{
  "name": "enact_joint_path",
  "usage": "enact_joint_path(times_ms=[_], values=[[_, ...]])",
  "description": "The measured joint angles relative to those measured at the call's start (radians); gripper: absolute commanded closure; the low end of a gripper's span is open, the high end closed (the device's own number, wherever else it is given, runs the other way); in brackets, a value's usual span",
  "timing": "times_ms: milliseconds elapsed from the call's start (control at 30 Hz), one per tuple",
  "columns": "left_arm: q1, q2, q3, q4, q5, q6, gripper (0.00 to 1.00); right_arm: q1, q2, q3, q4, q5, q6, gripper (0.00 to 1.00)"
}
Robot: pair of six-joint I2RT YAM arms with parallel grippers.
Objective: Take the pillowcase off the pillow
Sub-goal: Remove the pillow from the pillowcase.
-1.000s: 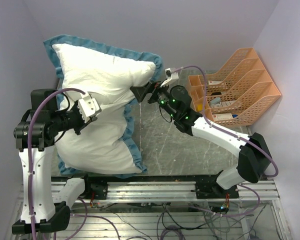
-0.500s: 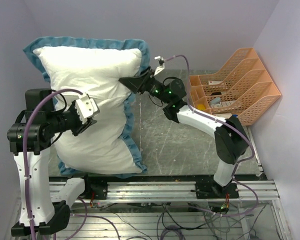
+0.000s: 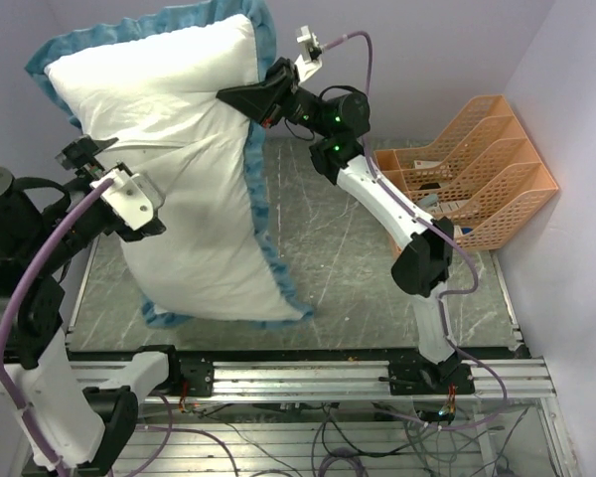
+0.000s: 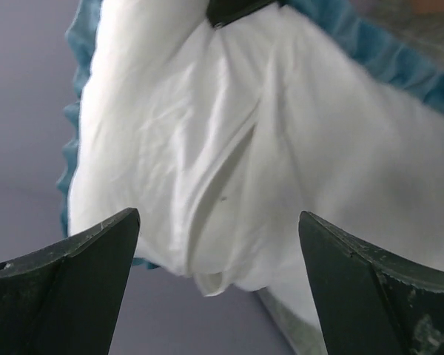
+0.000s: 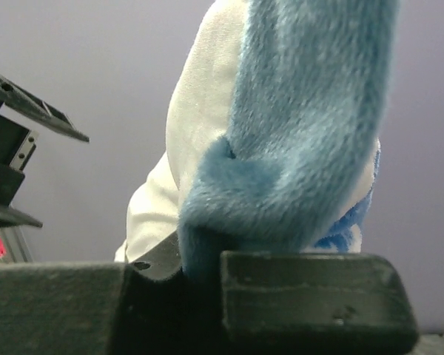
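The pillowcase (image 3: 179, 119) hangs lifted off the table with its white side toward the camera and its teal ruffle (image 3: 261, 199) along the edges. It is plump, and the pillow is hidden inside it. My right gripper (image 3: 230, 99) is high at the cover's upper right edge, shut on the teal ruffle (image 5: 303, 111), with a bit of blue print beside it. My left gripper (image 3: 87, 157) stands open at the cover's left side. The white fabric (image 4: 296, 148) with an overlapping fold lies a short way beyond its fingers (image 4: 74, 266), and nothing is between them.
An orange file rack (image 3: 477, 169) with a few items stands at the right of the grey marbled table (image 3: 358, 268). The aluminium rail (image 3: 308, 373) with the arm bases runs along the near edge. Purple walls close in at the back and sides.
The right gripper shut on the ruffle and raised the stuffed cover up and leftward. The left gripper opened, let go of the fabric and drew back to the left.
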Motion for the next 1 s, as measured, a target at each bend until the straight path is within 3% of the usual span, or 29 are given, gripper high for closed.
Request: enact_joint_path(times_ms=[133,233,433,700,800,1000], values=[[0.000,-0.045,-0.096,0.135,-0.106,0.020,0.04,-0.016,0.145,0.301,-0.106,-0.046,-0.023,1.00],[0.000,-0.034,-0.133,0.197,-0.133,0.021,0.02,-0.020,0.187,0.388,-0.128,-0.046,-0.031,1.00],[0.000,0.009,-0.138,0.204,-0.032,-0.034,0.02,-0.016,0.150,0.273,0.000,-0.085,0.003,1.00],[0.000,0.004,-0.276,0.200,0.091,-0.070,0.13,0.034,0.034,0.007,0.167,-0.180,0.045,1.00],[0.000,-0.010,-0.334,0.205,0.090,-0.036,0.24,0.047,0.010,-0.013,0.172,-0.217,0.035,1.00],[0.000,-0.053,-0.443,0.240,0.072,0.042,0.75,0.055,-0.027,-0.100,0.209,-0.273,0.040,1.00]])
